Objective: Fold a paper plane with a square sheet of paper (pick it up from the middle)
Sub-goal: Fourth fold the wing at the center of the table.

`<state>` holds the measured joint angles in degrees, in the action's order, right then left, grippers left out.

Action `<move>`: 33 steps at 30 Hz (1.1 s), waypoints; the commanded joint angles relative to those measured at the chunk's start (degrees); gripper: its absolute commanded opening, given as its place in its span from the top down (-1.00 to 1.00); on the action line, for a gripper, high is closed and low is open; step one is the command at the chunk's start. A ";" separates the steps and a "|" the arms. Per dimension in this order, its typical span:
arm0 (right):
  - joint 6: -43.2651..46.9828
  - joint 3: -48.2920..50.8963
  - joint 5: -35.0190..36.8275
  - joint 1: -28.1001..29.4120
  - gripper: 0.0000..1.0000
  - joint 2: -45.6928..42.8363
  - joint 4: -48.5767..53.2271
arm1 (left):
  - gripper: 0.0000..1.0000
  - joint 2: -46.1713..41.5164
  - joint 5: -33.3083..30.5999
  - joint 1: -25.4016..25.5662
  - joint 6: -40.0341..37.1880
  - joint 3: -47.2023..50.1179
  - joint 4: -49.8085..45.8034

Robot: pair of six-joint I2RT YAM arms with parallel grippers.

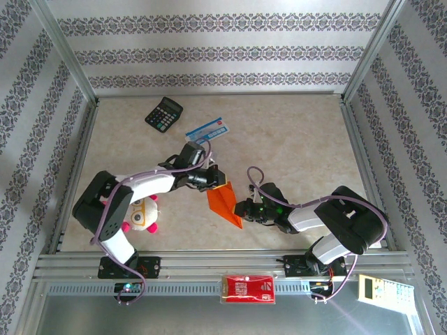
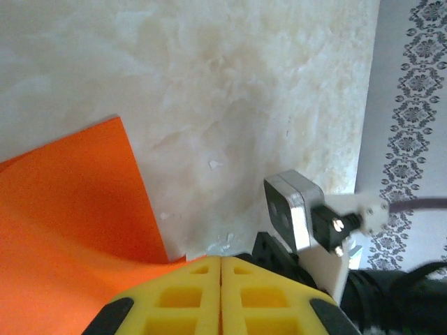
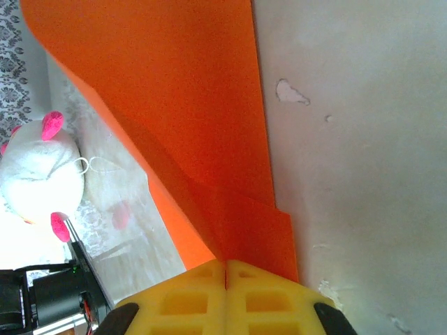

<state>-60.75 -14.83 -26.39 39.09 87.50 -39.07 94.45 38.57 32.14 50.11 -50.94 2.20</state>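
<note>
The orange paper (image 1: 225, 202) lies on the table (image 1: 293, 139) between the two claws, already folded to a pointed shape. Its point is directed to the near edge of the table.

The right claw (image 1: 242, 208) is clenched on the lower part of this paper. In the right wrist view its two yellow fingers (image 3: 265, 296) are pressed together, and the orange paper (image 3: 181, 105) goes directly into the line between them. From the right claw (image 3: 225, 264) the paper spreads away in front, with one fold line running along it and a second layer near the fingertips.

The left claw (image 1: 219, 181) stands at the far edge of the paper, touching it as seen from above. In the left wrist view its yellow fingers (image 2: 174, 300) are closed against each other with only a thin seam. The orange paper (image 2: 70, 230) is in front and to the left of the left claw (image 2: 221, 259) and reaches the left finger. Whether the paper is pinched in the seam or only lies under the finger cannot be told.

A white plush toy (image 1: 143, 215) with pink parts sits behind the left claw, near that arm's elbow. A black calculator (image 1: 163, 112) and a blue-and-white packet (image 1: 207, 130) lie beyond the left claw, toward the back wall. A red packet (image 1: 248, 288) lies on the metal rail between the arm bases.
</note>
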 commanded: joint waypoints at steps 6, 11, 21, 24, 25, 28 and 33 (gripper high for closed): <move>-0.42 0.99 2.07 -0.88 1.00 1.93 0.99 | 0.82 -5.43 -0.70 -0.03 2.05 8.05 1.26; -0.34 0.82 1.88 -1.02 1.00 1.95 1.04 | 0.84 -2.01 0.68 1.50 2.01 6.80 2.76; -0.30 0.95 1.85 -1.08 1.00 1.88 1.04 | 0.83 4.38 1.87 1.87 0.13 1.85 2.39; -0.29 0.92 1.81 -1.05 1.00 2.02 1.01 | 0.83 5.80 2.37 1.87 0.11 1.15 2.57; -0.30 0.95 1.81 -1.11 1.00 1.93 0.96 | 0.83 6.12 2.39 1.87 0.09 1.09 2.82; -0.33 0.81 1.78 -1.08 1.00 1.82 0.94 | 0.82 6.83 2.48 1.92 0.11 0.75 3.08; -0.31 0.83 1.72 -1.15 1.00 1.98 0.99 | 0.82 7.68 2.74 1.92 0.25 -0.11 3.78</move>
<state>-61.41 -14.83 -26.98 38.61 87.83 -39.35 101.56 40.34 33.67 51.35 -49.25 3.92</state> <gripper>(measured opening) 0.048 0.089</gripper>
